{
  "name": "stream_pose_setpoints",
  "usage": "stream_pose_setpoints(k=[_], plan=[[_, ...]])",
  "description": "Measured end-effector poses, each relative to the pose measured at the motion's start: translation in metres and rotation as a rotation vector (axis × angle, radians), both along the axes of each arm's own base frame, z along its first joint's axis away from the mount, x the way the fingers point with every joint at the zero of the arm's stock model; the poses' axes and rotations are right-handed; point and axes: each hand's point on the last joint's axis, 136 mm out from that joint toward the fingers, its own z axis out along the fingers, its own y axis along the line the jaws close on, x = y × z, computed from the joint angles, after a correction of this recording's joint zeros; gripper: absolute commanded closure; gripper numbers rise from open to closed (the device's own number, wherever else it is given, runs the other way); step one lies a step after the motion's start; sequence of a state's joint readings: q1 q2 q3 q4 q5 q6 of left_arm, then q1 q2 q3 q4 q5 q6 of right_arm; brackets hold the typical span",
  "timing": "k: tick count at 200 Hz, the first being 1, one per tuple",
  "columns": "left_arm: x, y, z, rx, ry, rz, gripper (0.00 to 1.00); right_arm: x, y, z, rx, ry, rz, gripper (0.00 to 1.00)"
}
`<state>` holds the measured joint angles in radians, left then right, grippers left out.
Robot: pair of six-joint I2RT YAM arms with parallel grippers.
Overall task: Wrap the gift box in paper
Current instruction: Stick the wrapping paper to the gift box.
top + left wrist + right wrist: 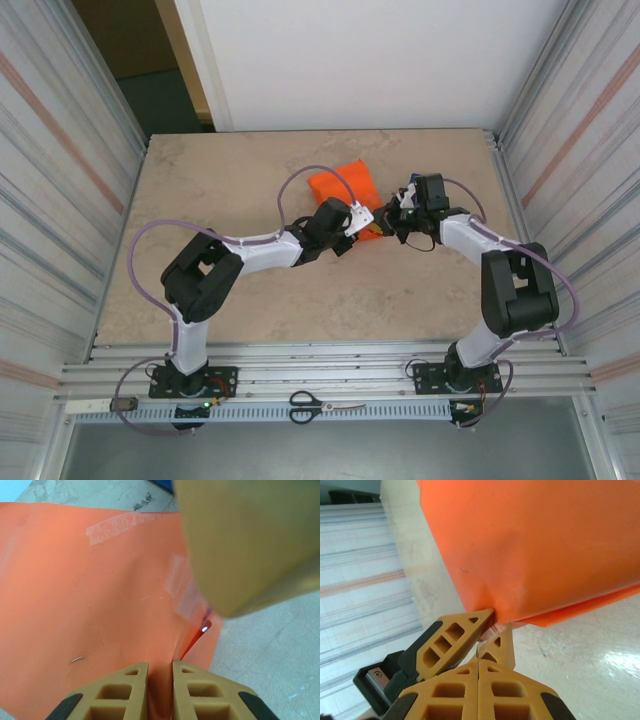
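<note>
Left wrist view: left gripper [160, 669] clamped on the paper [90, 605] — right gripper [479, 669] closed tight, just beside it.

Paper [75, 605]: thin orange sheet, matt, smooth, lightly creased. Tape strips [115, 525]: clear glossy plastic film. Tabletop [250, 180]: beige stone-look, faint sheen. Left gripper [160, 666]: tan matt plastic. Side walls [60, 200]: striped fabric.

One camera looks down from above behind me; both my wrist cameras sit close on the same paper [90, 595].
</note>
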<state>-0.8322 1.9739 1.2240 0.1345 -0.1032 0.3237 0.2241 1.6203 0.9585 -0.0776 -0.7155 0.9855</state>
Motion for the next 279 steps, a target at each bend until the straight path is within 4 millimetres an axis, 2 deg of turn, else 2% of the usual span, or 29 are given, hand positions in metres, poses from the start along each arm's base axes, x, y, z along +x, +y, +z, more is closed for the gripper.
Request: stream_pose_setpoints(k=[59,93,150,237,279], plan=[[0.000,0.000,0.000,0.003,-0.002,0.001,0.85,0.011,0.011,-0.007,0.029,-0.010,0.029,0.99],[0.000,0.000,0.000,0.003,-0.002,0.001,0.85,0.012,0.008,-0.018,0.020,0.017,0.019,0.99],[0.000,0.000,-0.001,0.004,-0.002,0.000,0.85,0.008,0.003,-0.025,-0.004,0.051,0.011,0.99],[0.000,0.000,-0.001,0.004,-0.001,0.001,0.85,-0.005,-0.008,-0.010,-0.039,0.037,0.026,1.00],[0.000,0.000,0.000,0.005,-0.001,0.001,0.85,-0.002,-0.007,-0.005,-0.026,0.004,0.036,1.00]])
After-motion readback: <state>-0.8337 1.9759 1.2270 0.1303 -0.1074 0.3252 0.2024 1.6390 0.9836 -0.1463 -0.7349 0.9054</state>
